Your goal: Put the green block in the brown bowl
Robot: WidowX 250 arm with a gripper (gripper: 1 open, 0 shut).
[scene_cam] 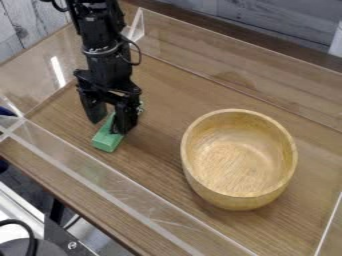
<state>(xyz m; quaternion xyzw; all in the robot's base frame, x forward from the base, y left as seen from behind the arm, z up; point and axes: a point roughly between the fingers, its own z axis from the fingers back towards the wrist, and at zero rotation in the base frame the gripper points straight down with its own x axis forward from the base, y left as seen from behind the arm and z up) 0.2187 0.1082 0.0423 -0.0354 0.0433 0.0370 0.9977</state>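
Note:
A small bright green block (106,137) lies on the wooden tabletop at the left, partly covered by the gripper. My black gripper (108,121) hangs straight down over the block's far end, its jaws open and standing either side of the block without closing on it. The brown bowl (239,157), round, light wood and with nothing inside, rests on the table to the right, well apart from the block and the gripper.
Clear acrylic walls (80,170) fence the wooden tabletop (201,85) along the front, left and right. The black arm (96,35) rises toward the upper left. Bare table lies between block and bowl.

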